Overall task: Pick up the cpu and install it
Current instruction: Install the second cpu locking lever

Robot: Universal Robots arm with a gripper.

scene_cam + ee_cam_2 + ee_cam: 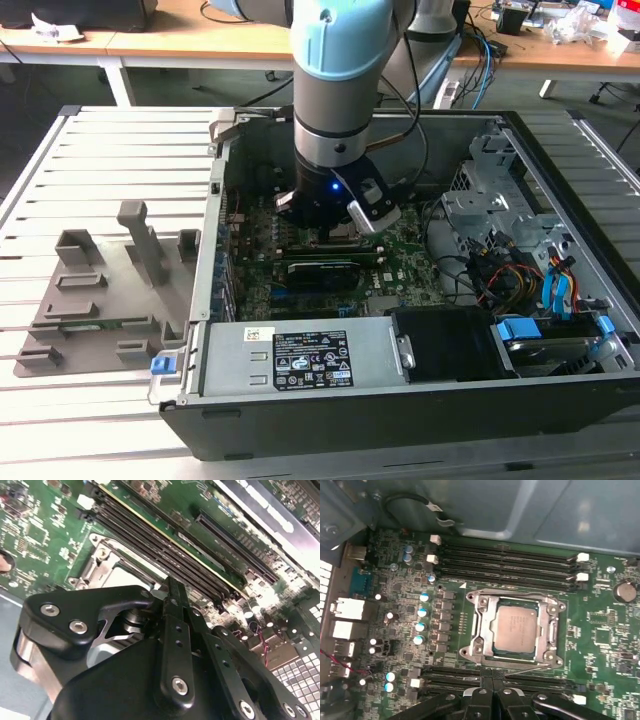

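Note:
The cpu [516, 627], a flat square chip with a silver-grey top, lies inside the open metal frame of the motherboard socket [479, 630]. My gripper [487, 676] hovers just off one side of the socket, over the memory slots beside it, with its black fingers pressed together and nothing between them. In the second wrist view the gripper [173, 587] points down at the socket's edge, and a pale strip of the cpu [122, 577] shows past it. In the exterior view the gripper [338, 230] is low inside the open computer case [200, 330], above the green motherboard [400, 250].
Black memory slots [505, 560] run along both sides of the socket. Small capacitors [422, 612] stand near the socket. A power supply [300, 365], drive cages [500, 215] and coloured cables [510, 275] fill the case. A grey fixture [110, 290] sits on the slatted table on the exterior view's left.

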